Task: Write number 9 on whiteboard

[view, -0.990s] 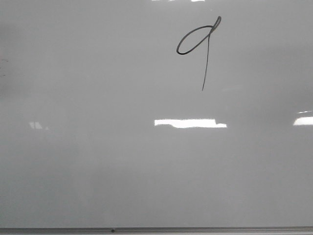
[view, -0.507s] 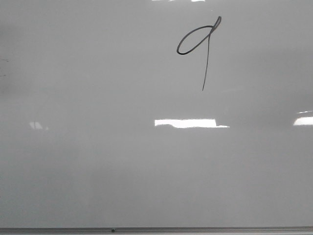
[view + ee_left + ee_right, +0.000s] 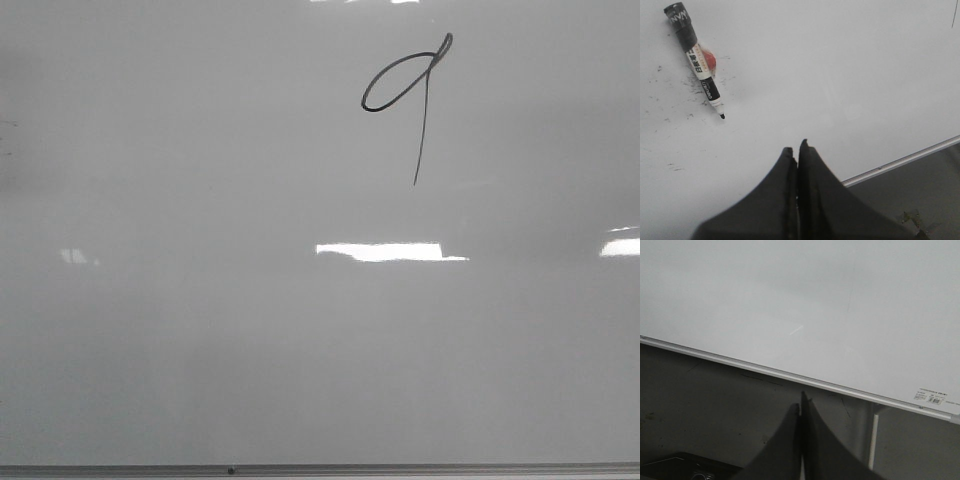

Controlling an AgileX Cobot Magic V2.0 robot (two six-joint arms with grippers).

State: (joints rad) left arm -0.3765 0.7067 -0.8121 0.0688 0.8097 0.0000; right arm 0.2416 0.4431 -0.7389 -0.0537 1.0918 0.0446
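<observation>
With the number 9 (image 3: 410, 95) drawn high and right of centre on the whiteboard (image 3: 200, 330), the writing looks finished.

Both tools are empty: the left gripper (image 3: 797, 150) has its fingers pressed together over the board, and the right gripper (image 3: 800, 412) is likewise closed on nothing, hanging off the board past its metal edge (image 3: 790, 376). A marker (image 3: 697, 62) lies uncapped on the board, well apart from the left fingers (beside a small red thing I cannot identify). The risk, as I judge it, is smearing: an arm sweeping low across the glossy surface could drag through fresh ink, or nudge the loose marker so its bare tip leaves a stray stroke.
</observation>
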